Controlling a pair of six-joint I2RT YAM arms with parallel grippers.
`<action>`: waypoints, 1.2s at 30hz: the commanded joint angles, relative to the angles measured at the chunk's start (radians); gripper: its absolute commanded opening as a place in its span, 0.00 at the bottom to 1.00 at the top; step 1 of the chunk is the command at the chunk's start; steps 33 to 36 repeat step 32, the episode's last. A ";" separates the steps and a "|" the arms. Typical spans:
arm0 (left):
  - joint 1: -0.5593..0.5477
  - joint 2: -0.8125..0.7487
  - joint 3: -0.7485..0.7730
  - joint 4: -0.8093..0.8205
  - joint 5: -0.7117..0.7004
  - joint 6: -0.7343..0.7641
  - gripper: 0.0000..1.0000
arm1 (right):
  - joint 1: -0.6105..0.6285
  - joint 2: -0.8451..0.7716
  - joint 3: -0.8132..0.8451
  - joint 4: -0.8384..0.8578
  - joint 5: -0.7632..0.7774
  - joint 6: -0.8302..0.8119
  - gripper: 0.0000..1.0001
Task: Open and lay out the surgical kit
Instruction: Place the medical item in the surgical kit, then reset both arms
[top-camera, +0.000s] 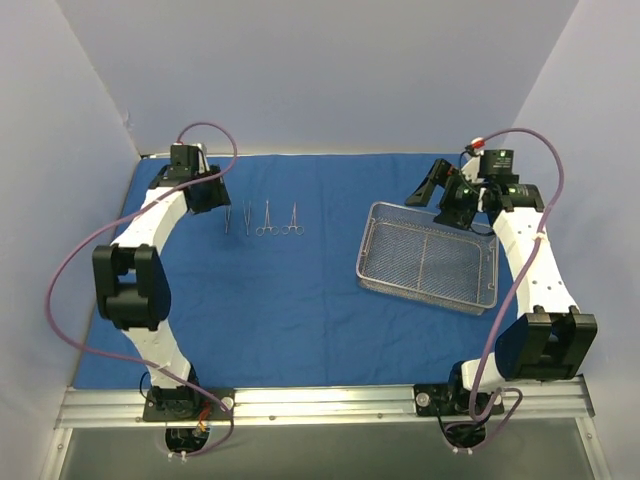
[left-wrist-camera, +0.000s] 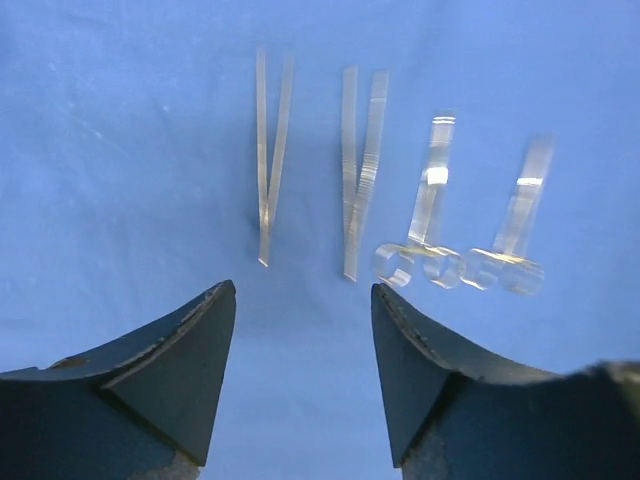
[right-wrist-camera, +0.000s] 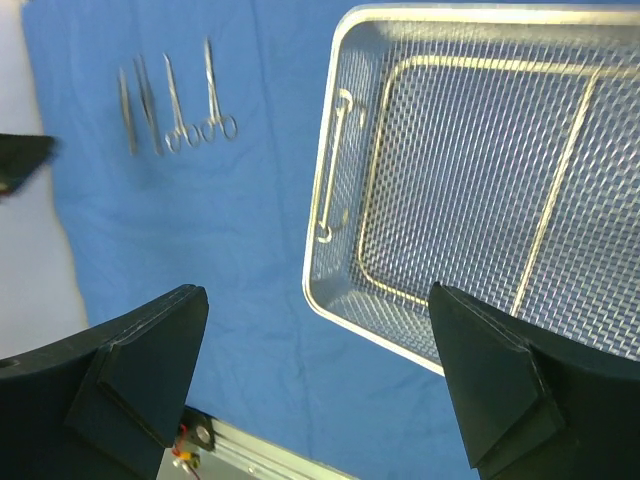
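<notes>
Blue cloth wrap (top-camera: 300, 310) lies flat, four instruments (top-camera: 262, 221) lined up left of mesh tray (top-camera: 364, 268); left claw (left-wrist-camera: 303, 287), right claw (right-wrist-camera: 318, 295) gape empty.

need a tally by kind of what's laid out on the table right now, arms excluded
blue cloth: 1
wire-mesh tray: 1
tweezers: 2
ring-handled clamps: 2
Total: 6
</notes>
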 joint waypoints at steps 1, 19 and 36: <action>0.004 -0.144 -0.046 0.049 0.074 -0.071 0.66 | 0.034 -0.039 -0.060 0.001 0.055 -0.006 1.00; -0.041 -0.786 -0.604 0.441 0.514 -0.445 0.94 | 0.125 -0.365 -0.463 0.278 0.180 0.001 1.00; -0.065 -1.247 -1.059 0.840 0.657 -0.817 0.94 | 0.125 -0.867 -0.913 0.544 0.010 0.158 1.00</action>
